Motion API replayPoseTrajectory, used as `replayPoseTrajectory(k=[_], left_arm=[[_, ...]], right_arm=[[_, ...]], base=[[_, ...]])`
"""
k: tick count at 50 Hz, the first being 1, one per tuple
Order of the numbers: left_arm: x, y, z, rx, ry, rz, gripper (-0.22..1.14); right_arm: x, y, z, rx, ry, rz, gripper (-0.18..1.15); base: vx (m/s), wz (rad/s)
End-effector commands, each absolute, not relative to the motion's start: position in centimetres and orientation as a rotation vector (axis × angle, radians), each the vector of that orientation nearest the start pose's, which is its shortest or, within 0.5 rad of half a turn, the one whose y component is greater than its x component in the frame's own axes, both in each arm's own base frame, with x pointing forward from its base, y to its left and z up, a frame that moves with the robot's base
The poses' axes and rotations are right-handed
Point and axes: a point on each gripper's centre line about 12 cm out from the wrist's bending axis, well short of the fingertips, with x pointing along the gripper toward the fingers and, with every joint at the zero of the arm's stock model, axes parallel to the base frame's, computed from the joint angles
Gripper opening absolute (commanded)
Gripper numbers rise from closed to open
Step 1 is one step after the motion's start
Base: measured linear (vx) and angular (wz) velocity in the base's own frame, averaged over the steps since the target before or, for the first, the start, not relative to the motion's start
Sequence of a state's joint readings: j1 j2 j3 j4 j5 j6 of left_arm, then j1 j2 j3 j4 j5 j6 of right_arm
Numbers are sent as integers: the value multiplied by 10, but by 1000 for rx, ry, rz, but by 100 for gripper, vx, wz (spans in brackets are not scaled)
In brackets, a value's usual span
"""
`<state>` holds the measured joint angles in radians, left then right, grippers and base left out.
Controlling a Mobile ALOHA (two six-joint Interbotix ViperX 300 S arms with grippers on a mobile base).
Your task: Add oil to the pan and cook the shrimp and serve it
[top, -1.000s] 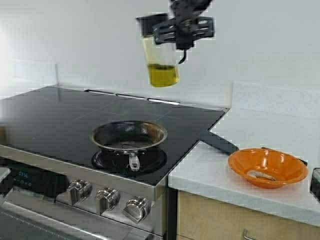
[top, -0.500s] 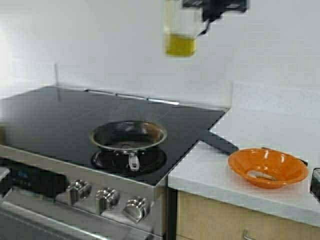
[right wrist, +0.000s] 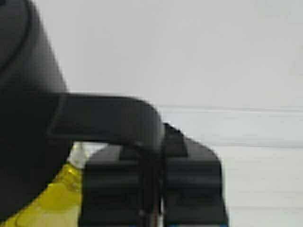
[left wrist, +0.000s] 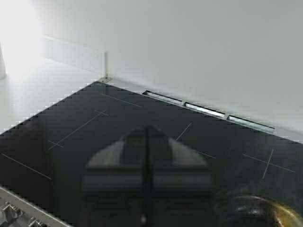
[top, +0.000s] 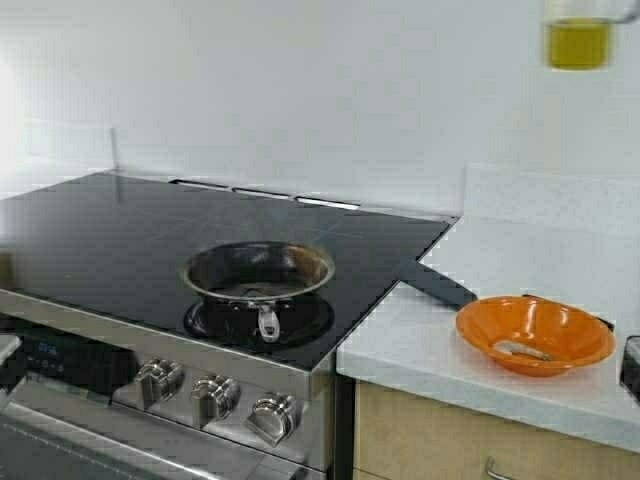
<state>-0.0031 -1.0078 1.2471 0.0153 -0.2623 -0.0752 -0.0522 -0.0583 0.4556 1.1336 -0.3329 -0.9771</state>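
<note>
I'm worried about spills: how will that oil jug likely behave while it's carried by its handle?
The oil fills only the jug's bottom, so it will probably slosh when swung. Held by the black handle off to one side in the right gripper, the jug may tend to pivot. Its black lid likely limits splashing.

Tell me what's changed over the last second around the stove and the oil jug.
The right gripper, fingers shut on the handle, has carried the oil jug up and to the right, away from above the stove toward the counter side. The pan, orange bowl and left gripper stayed put.
</note>
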Motion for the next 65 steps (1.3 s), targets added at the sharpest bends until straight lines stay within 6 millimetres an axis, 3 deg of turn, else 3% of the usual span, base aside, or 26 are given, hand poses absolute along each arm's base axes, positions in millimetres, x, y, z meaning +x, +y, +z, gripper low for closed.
replayPoseTrajectory(k=[1,9,22,35,56,65], left_arm=[[189,-1,272,-57,-29,-9,3],[188,-1,270,-43,-26,-9,3],[188,-1,266,-33,-18,-10,3],[188,-2,261,-31,-6,-10,3],[189,-2,258,-28,6,-10,3],[189,-2,256,-27,12,-10,3]], right_arm=[[430,-101,288,115,194,-476,7],[449,-144,249,112,228,-574,7],[477,-187,181,60,217,-632,7],[495,-229,123,165,185,-618,7],[512,-263,43,127,233,-643,7],[517,-268,27,108,201,-658,7]], base=[[0,0],[0,0],[0,0],[0,0],[0,0],[0,0]])
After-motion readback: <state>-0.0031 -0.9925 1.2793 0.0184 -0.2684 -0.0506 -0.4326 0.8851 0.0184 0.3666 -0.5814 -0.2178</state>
